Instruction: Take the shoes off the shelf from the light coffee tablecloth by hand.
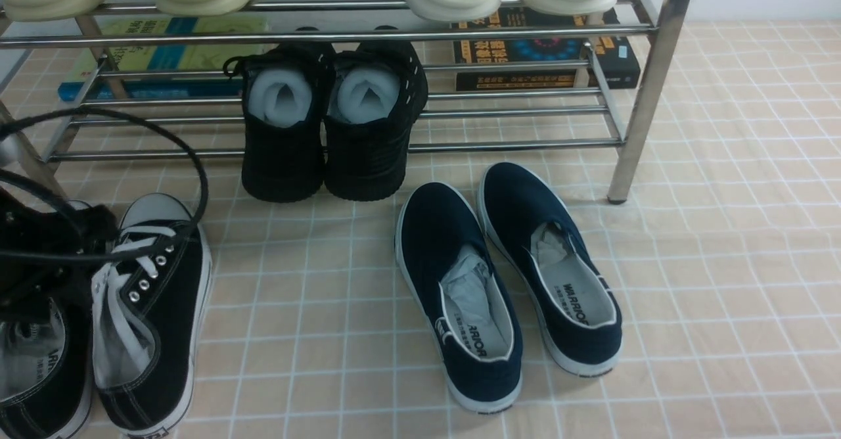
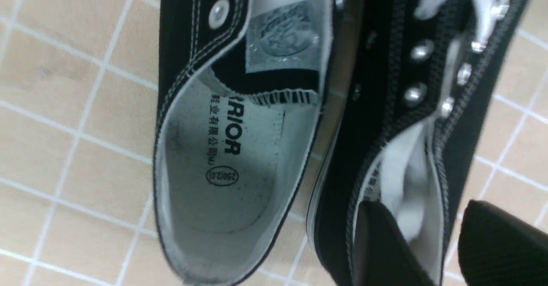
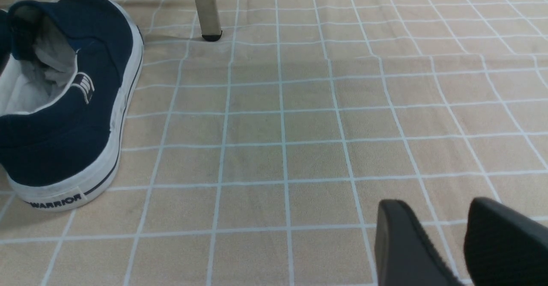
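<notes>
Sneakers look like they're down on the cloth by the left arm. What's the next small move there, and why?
Probably lift the left gripper straight up, clear of the sneakers. Both lie side by side on the tablecloth, off the shelf, and the fingers stand apart around one shoe's collar with no visible squeeze. A straight rise should avoid dragging the laces.

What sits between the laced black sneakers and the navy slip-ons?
Nothing: in the front view only bare checked tablecloth separates the sneakers from the slip-ons.

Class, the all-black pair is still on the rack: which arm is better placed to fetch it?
Probably the right: its gripper hovers empty, while the left gripper sits at the sneakers.
</notes>
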Motion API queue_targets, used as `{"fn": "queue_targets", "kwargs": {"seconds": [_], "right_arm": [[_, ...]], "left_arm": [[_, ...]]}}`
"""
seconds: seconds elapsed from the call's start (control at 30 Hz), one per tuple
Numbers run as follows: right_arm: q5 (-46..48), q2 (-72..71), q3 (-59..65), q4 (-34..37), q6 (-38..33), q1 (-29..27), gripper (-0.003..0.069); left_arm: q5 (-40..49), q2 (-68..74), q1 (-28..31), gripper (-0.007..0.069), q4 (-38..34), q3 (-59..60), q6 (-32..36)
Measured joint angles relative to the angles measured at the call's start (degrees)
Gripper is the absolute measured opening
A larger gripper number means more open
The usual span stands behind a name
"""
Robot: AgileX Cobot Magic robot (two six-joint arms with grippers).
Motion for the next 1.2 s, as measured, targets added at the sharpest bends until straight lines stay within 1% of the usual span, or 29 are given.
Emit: {"fn": "queue_targets", "kwargs": {"seconds": [0.07, 0.1, 0.13, 0.2, 0.27, 0.3, 0.33, 0.4, 0.47, 0.57, 0.67, 0.8, 1.0, 1.07, 1.1, 1.2], "right_arm": [[0.0, 0.0, 0.0, 0.0, 0.0, 0.0, 0.0240], [0.0, 0.0, 0.0, 0.0, 0.0, 0.0, 0.0240], [0.0, 0.0, 0.0, 0.0, 0.0, 0.0, 0.0240], [0.0, 0.0, 0.0, 0.0, 0.0, 0.0, 0.0240], [0.0, 0.0, 0.0, 0.0, 0.0, 0.0, 0.0240], [0.0, 0.0, 0.0, 0.0, 0.0, 0.0, 0.0240], [0.0, 0.0, 0.0, 0.0, 0.0, 0.0, 0.0240], [0.0, 0.0, 0.0, 0.0, 0.0, 0.0, 0.0240], [0.0, 0.0, 0.0, 0.0, 0.0, 0.0, 0.0240], [0.0, 0.0, 0.0, 0.0, 0.0, 0.0, 0.0240], [0.0, 0.0, 0.0, 0.0, 0.0, 0.0, 0.0240], [0.0, 0.0, 0.0, 0.0, 0.0, 0.0, 0.0240], [0.0, 0.0, 0.0, 0.0, 0.0, 0.0, 0.0240], [0.0, 0.0, 0.0, 0.0, 0.0, 0.0, 0.0240], [0.0, 0.0, 0.0, 0.0, 0.0, 0.0, 0.0240], [0.0, 0.0, 0.0, 0.0, 0.0, 0.0, 0.0240]], "left_arm": [[2.6, -4.3, 0.0, 0.0202, 0.0, -0.4, 5.5], [3.2, -4.7, 0.0, 0.0195, 0.0, -0.4, 5.9], [5.4, -8.1, 0.0, 0.0133, -0.3, -0.4, 8.7], [6.4, -12.5, 0.0, 0.0056, -2.0, 0.9, 11.5], [6.4, -17.3, 0.0, 0.0014, -5.2, 3.5, 15.5], [6.4, -17.8, 0.0, 0.0014, -5.6, 3.9, 15.5], [5.9, -21.3, 0.0, 0.0004, -8.4, 6.6, 19.8], [4.2, -26.1, 0.0, 0.0001, -12.4, 10.9, 24.5], [0.5, -31.7, 0.0, 0.0001, -17.5, 16.2, 27.8], [-6.8, -39.5, 0.0, 0.0001, -25.2, 23.7, 29.5], [-15.9, -46.5, 0.0, 0.0001, -30.8, 30.0, 30.6], [-19.7, -51.9, 0.0, 0.0005, -32.6, 33.6, 30.9], [-20.3, -53.5, 0.0, 0.0011, -31.6, 35.0, 31.1], [-21.1, -53.5, 0.0, 0.0014, -28.6, 35.0, 31.2], [-21.2, -53.5, 0.0, 0.0014, -28.3, 35.0, 31.2], [-21.4, -53.5, 0.0, 0.0018, -23.4, 35.0, 31.2]]}}
